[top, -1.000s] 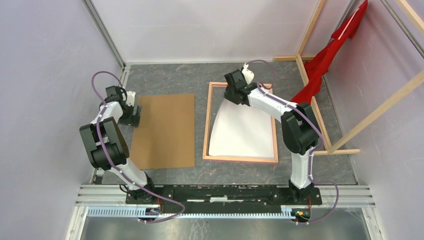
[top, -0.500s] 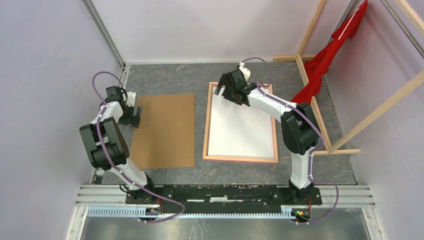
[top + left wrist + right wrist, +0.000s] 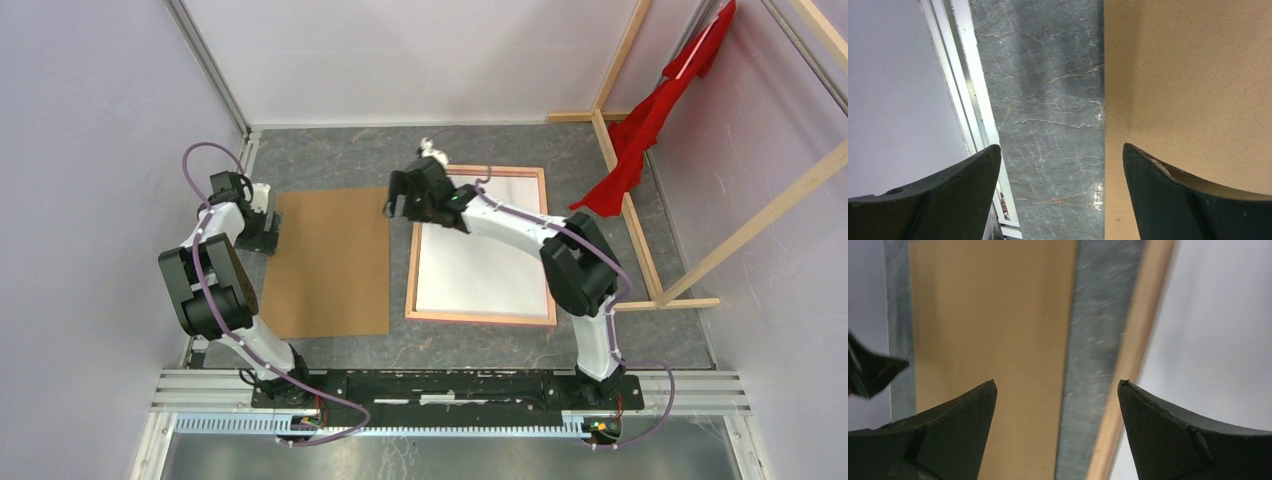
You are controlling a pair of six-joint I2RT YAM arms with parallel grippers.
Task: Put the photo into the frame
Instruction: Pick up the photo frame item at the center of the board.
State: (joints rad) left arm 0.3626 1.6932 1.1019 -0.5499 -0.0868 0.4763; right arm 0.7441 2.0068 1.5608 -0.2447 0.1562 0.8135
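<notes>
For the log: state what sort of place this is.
Probably a robot test cell: left arm and right arm bolted to a metal rail, plain walls around the table, bare wooden beams.

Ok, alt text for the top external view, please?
The right gripper, open, hovers between the brown backing board and the frame, which lies flat around a white sheet. The open left gripper sits at the board's left edge.

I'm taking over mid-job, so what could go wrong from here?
1. The brown backing board lies flat; the open left gripper at its edge may push it rather than grip it.
2. The open right gripper hovers by the left rail of the frame and could knock it.
3. The white sheet in the frame may shift.
</notes>
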